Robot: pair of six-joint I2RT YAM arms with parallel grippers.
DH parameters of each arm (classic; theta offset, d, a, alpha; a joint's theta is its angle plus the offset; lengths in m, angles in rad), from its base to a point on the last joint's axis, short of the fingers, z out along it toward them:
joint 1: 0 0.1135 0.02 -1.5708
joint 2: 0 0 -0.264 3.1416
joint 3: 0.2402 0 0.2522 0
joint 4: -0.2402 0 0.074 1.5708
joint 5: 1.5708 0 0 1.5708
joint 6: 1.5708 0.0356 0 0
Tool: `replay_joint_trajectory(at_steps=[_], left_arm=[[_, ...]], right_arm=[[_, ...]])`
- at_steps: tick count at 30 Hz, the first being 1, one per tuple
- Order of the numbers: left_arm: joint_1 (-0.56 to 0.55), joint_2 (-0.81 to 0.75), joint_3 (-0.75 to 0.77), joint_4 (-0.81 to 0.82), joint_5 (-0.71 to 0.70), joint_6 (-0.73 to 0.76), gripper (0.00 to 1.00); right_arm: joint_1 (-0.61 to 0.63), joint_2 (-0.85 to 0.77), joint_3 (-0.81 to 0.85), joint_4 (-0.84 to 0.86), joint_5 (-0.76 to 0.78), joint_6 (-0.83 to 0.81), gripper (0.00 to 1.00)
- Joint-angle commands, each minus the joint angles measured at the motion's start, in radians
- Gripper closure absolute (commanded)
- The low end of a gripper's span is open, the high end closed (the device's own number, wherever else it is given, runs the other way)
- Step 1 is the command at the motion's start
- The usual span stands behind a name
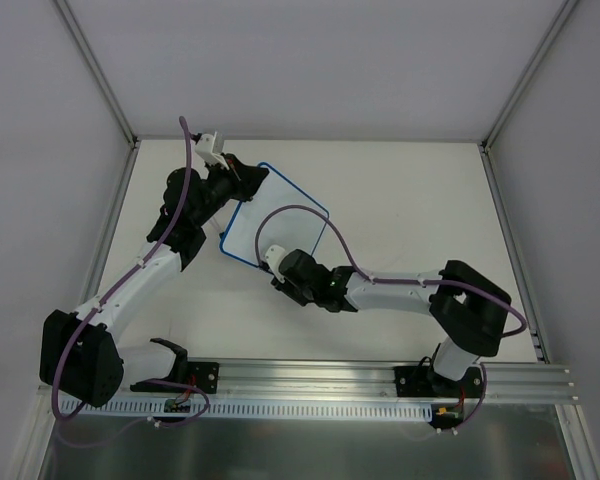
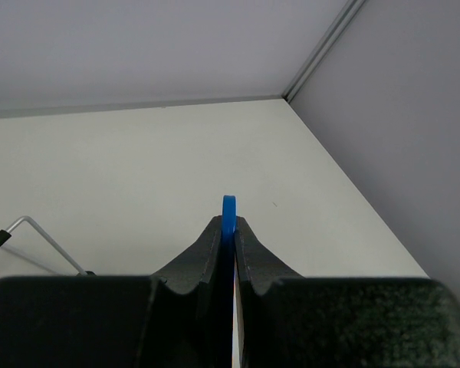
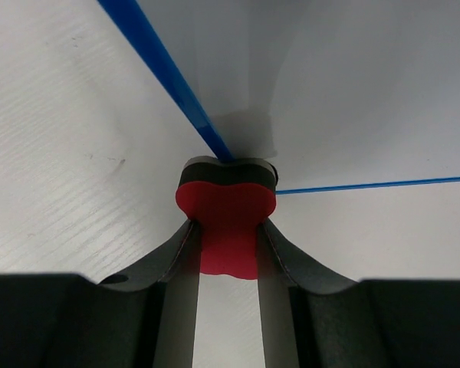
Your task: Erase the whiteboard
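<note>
The whiteboard (image 1: 280, 212), white with a thin blue rim, lies tilted in the middle of the table. My left gripper (image 1: 242, 175) is shut on its far left corner. In the left wrist view the blue rim (image 2: 228, 213) shows edge-on between the closed fingers of my left gripper (image 2: 228, 230). My right gripper (image 1: 277, 264) sits at the board's near corner. It is shut on the red bone-shaped eraser (image 3: 228, 222), whose black pad touches the board (image 3: 353, 92) at its blue edge. My right gripper (image 3: 226, 230) clamps the eraser's waist. No marks show on the visible board surface.
The white table (image 1: 410, 200) is boxed in by grey walls at the back and sides. An aluminium rail (image 1: 380, 380) runs along the near edge. A thin grey metal rod with a black tip (image 2: 31, 230) lies at the left of the left wrist view.
</note>
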Motion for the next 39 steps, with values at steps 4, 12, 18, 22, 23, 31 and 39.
replay_joint_trajectory(at_steps=[4,12,18,22,23,31,39], left_arm=[[-0.024,-0.029,0.02,-0.007,-0.001,0.009,1.0],[-0.022,-0.051,0.02,0.064,-0.022,0.039,1.0],[-0.019,-0.066,0.0,0.13,-0.033,0.042,1.0],[-0.002,-0.088,-0.026,0.196,-0.059,0.041,1.0],[0.008,-0.094,-0.03,0.208,-0.064,0.039,1.0],[0.087,-0.134,-0.102,0.377,-0.082,-0.037,1.0],[0.117,-0.118,-0.101,0.466,-0.096,-0.047,1.0]], right_arm=[[-0.065,-0.171,-0.051,0.064,-0.058,0.051,1.0],[-0.266,-0.373,-0.119,-0.07,-0.095,0.221,1.0],[-0.419,-0.391,-0.159,-0.204,-0.09,0.341,1.0],[-0.521,-0.387,-0.191,-0.236,-0.147,0.439,1.0],[-0.536,-0.382,-0.194,-0.242,-0.158,0.461,0.99],[-0.612,-0.295,-0.165,-0.311,-0.202,0.479,0.86],[-0.632,-0.275,-0.168,-0.314,-0.227,0.475,0.31]])
